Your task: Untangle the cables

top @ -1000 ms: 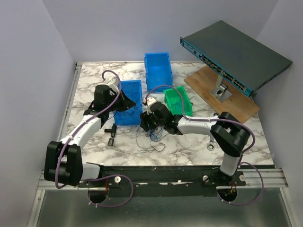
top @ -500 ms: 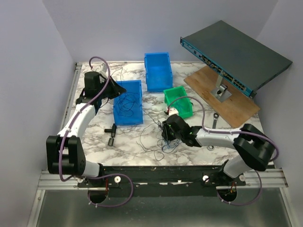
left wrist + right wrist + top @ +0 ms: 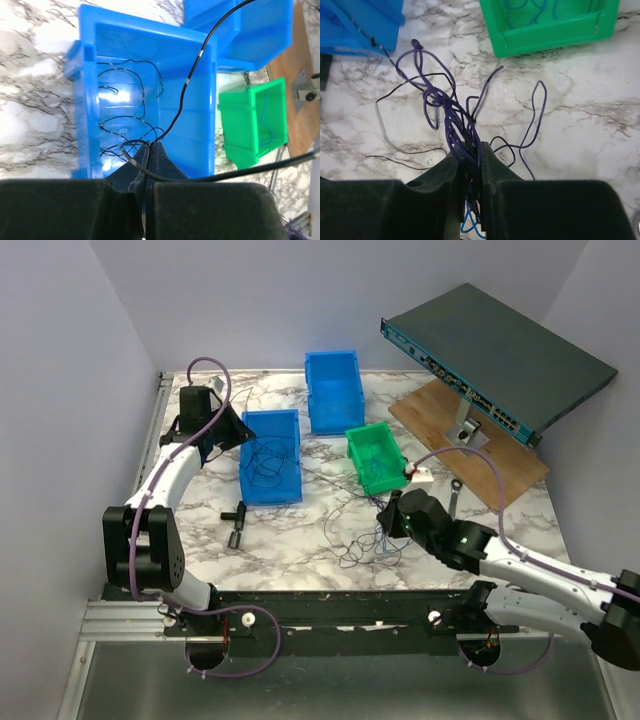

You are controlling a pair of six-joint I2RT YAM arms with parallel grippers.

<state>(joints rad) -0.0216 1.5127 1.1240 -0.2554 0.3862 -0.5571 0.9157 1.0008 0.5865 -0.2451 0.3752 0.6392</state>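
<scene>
My left gripper (image 3: 236, 430) is shut on a thin black cable (image 3: 192, 70) at the left rim of the near blue bin (image 3: 270, 480), which holds loose black cables (image 3: 125, 100). The cable runs from the fingertips across the bin toward the right. My right gripper (image 3: 388, 523) is shut on a bundle of purple, black and blue cables (image 3: 447, 107), low over the marble near the green bin (image 3: 376, 458). Loose strands of the tangle (image 3: 355, 540) trail on the table to its left. The green bin also shows in the right wrist view (image 3: 547, 30).
A second blue bin (image 3: 333, 390) stands at the back centre. A network switch (image 3: 495, 345) sits tilted on a wooden board (image 3: 480, 450) at the back right. Black connector pieces (image 3: 236, 523) lie near the left arm. A small wrench (image 3: 452, 498) lies beside the right arm.
My right gripper has pulled the cable bundle to the right, away from the blue bin. My left gripper has moved a little to the left with the black cable.
</scene>
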